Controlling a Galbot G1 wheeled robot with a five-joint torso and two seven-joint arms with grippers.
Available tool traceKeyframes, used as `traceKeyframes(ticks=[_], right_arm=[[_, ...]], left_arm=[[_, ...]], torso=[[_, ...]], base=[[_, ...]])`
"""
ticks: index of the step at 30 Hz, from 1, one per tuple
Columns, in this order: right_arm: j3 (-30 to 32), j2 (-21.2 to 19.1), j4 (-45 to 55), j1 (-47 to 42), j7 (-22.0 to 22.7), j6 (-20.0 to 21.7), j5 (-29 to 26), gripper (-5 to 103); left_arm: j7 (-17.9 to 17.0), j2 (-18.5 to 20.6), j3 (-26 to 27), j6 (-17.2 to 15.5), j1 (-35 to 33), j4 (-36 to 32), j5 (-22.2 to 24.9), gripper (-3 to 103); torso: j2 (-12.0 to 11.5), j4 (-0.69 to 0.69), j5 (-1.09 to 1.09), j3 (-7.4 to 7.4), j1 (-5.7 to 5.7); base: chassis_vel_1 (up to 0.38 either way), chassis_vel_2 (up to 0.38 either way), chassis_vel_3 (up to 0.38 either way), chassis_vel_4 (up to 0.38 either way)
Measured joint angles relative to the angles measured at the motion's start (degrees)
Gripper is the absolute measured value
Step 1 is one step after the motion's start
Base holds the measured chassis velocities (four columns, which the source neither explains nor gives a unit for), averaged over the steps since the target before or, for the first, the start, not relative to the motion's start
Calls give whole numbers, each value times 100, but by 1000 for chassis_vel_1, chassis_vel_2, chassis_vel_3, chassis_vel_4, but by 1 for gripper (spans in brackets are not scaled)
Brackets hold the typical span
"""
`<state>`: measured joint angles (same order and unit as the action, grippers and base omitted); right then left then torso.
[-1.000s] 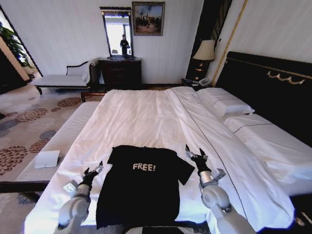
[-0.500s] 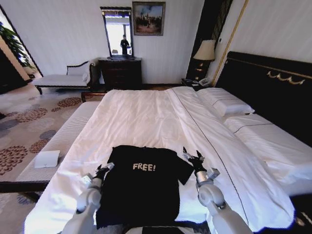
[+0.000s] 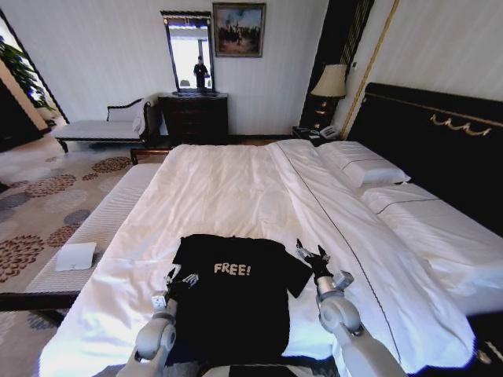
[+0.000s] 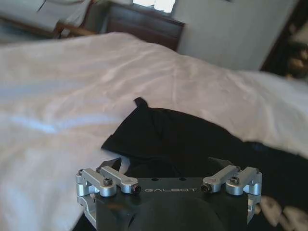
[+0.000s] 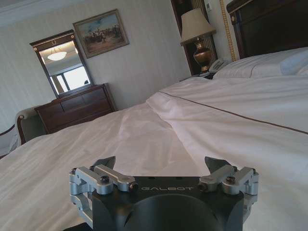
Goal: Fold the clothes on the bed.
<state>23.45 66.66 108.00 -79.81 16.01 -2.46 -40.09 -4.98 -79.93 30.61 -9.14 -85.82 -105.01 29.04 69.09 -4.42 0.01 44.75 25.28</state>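
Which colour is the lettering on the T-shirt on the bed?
White: "FREE!" on the black T-shirt, clearest in the head view.

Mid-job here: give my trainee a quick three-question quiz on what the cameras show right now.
1. True or false: the T-shirt lies folded in half on the bed.
2. Which claw is over the shirt's sleeve: A left, B right?
3. Fill in: both claws are ____.

Key: 1 false, it lies spread flat; 2 A, the left sits over the sleeve while the right is at the other sleeve's edge; 3 open.
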Motion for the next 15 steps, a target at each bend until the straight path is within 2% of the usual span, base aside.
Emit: traceKeyframes(ticks=[1,5,6,7,8,15], right_arm=[[0,0,0,0,0,0,0,100],[22,-37,18,-42,26,8,0,100],[22,-37,18,-42,26,8,0,100],[25,-47,27,-45,53,22,-1,100],[25,-48,40,-45,100,51,-12,100],[-3,-73,120,-17,194,165,-53,100]], left_arm=[[0,0,0,0,0,0,0,100],[-31,-46,122,-96,85,52,992,100],[-31,-46,122,-96,85,52,992,100],[-119,-54,191,-172,168,99,1478,100],[-201,-51,236,-223,234,148,1756,100],[-280,65,306,-328,440,446,2227,100]], torso=[[0,0,0,0,0],[0,0,-1,0,0],[0,0,-1,0,0],[0,0,-1,0,0],[0,0,0,0,0],[0,1,-1,1,0]], base=[[0,0,0,0],[0,0,0,0],[0,0,0,0],[0,0,0,0],[0,0,0,0],[0,0,0,0]])
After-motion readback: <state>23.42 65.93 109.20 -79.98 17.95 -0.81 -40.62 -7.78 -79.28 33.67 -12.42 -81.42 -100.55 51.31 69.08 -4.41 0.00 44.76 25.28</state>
